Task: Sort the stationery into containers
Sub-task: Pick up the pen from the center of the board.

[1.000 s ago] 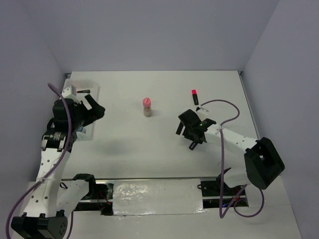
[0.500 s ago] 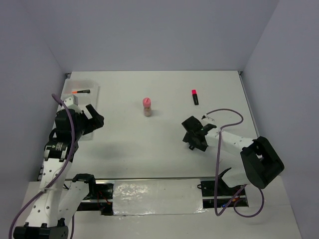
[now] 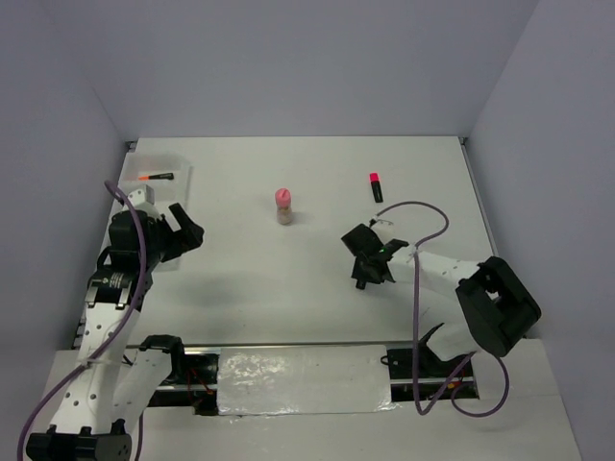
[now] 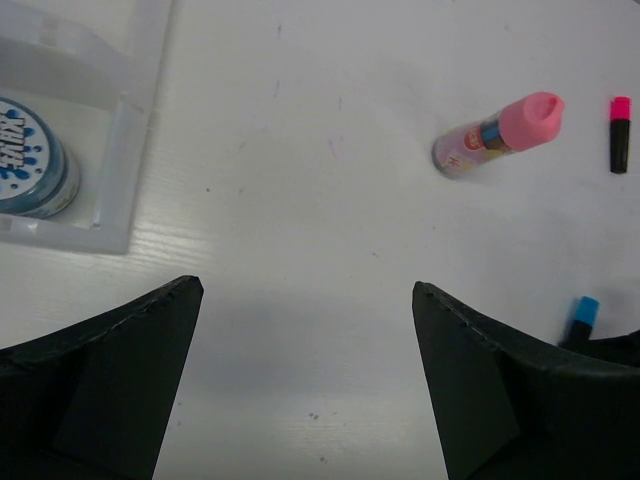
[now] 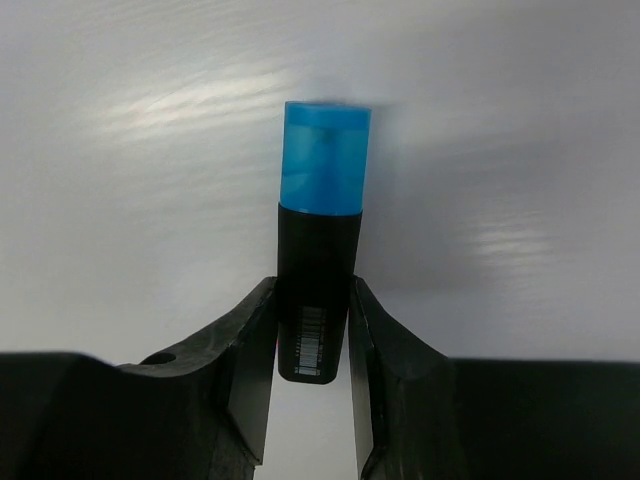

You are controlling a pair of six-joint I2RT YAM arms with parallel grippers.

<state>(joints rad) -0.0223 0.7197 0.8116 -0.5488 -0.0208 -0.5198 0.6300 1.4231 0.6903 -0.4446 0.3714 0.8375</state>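
My right gripper (image 5: pixel 312 292) is shut on the black barrel of the blue-capped marker (image 5: pixel 320 225), low over the table; the cap sticks out ahead of the fingers. In the top view this gripper (image 3: pixel 366 272) sits right of centre and hides the marker. A pink-capped tan tube (image 3: pixel 283 206) stands mid-table. The pink-capped marker (image 3: pixel 376 186) lies further back on the right. The white tray (image 3: pixel 185 182) at the far left holds an orange-capped marker (image 3: pixel 156 177) and a blue-lidded jar (image 4: pixel 25 160). My left gripper (image 3: pixel 183 230) hangs open and empty beside the tray.
Grey walls close the table at the back and both sides. The right arm's purple cable (image 3: pixel 423 206) loops over the table behind the right gripper. In the left wrist view, the tray wall (image 4: pixel 120 150) is at upper left and the tube (image 4: pixel 497 133) at upper right.
The right gripper dropped toward the table, shifted slightly left and shut on the blue-capped marker. The left arm drew back from over the tray, uncovering the orange-capped marker, then stayed nearly still.
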